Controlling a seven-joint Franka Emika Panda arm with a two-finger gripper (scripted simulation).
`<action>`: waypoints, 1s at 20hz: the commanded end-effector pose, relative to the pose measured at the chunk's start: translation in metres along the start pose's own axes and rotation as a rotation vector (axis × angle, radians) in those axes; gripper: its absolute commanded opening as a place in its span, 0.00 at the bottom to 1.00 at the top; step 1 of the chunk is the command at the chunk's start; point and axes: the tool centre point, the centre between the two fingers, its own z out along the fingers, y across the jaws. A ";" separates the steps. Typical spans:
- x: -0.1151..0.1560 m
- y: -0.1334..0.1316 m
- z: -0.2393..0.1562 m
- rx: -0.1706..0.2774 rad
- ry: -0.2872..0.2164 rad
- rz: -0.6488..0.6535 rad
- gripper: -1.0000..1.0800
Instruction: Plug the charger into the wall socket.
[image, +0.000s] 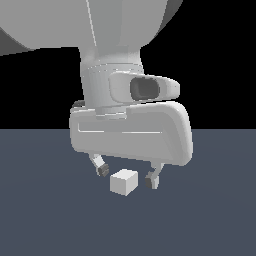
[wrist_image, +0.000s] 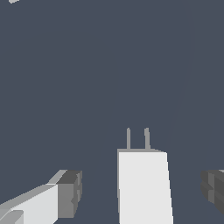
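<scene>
The charger (image: 123, 182) is a small off-white block lying on the dark blue-grey floor, directly under the arm's hand. My gripper (image: 128, 175) hangs just above it, open, one finger on each side and neither touching it. In the wrist view the charger (wrist_image: 143, 186) shows two thin grey prongs (wrist_image: 138, 138) sticking out of its far face, and it sits between the two dark fingertips (wrist_image: 70, 192), nearer to the other one. The wall socket is out of view in both frames.
The blue-grey floor (image: 50, 215) stretches flat around the charger. The arm's bulky white body (image: 100, 60) fills the upper part of the exterior view. A small pale scrap (wrist_image: 13, 1) shows at the wrist view's corner.
</scene>
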 end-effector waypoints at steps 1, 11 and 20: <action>-0.001 0.000 0.007 0.001 0.001 0.001 0.96; -0.002 0.000 0.011 0.001 0.001 0.001 0.00; 0.000 0.000 0.009 0.003 0.002 -0.009 0.00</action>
